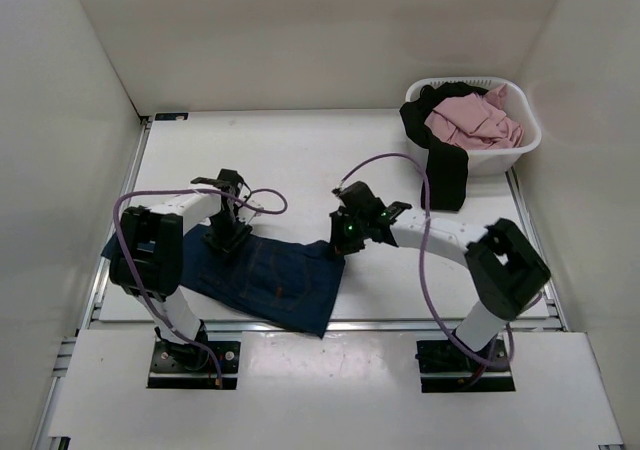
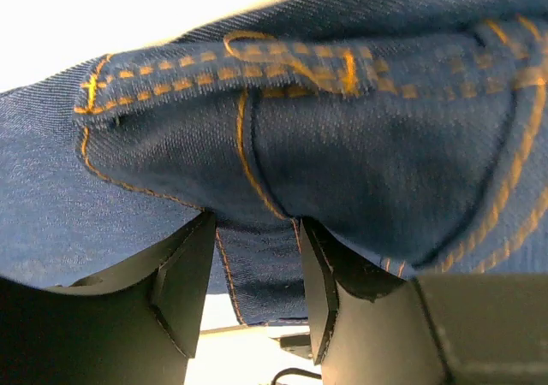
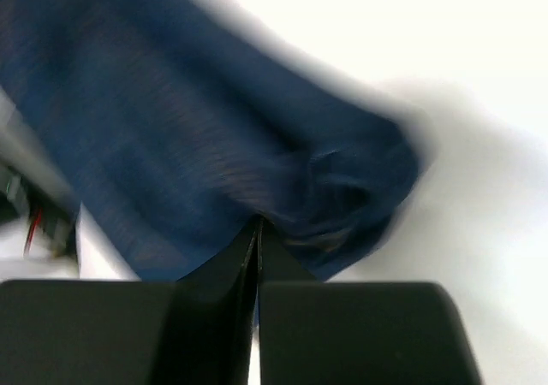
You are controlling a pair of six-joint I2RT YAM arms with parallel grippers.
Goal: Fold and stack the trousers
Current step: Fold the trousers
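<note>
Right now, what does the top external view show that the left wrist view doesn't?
Only the top external view: the white plastic laundry basket at the far right, holding crumpled pink cloth, with a black garment draped over its rim. It also shows the right gripper at the end of the dark navy-blue denim trousers nearer the basket.
Only the left wrist view: tan stitching on a raised denim fold, seen close, caught between the black fingers.
Both: those trousers and the left gripper.
</note>
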